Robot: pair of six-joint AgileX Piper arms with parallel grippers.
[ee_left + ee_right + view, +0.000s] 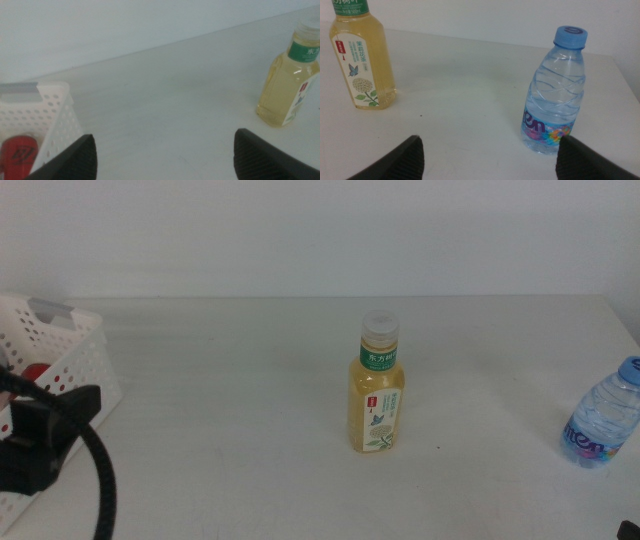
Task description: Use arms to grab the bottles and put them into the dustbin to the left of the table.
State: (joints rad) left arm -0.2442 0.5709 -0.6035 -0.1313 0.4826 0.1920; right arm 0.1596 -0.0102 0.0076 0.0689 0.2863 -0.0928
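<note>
Not much we can actually read here. The tea bottle [364, 60] has a green neck band with white Chinese characters, too cut off to make out, plus a small red tag and tiny print above a butterfly and flower drawing, all too small for us. The water bottle [554, 95] label shows big dark letters, something like "en", partly turned away. The red can [19, 152] in the dustbin [56, 122] has dark markings, blurred.
</note>
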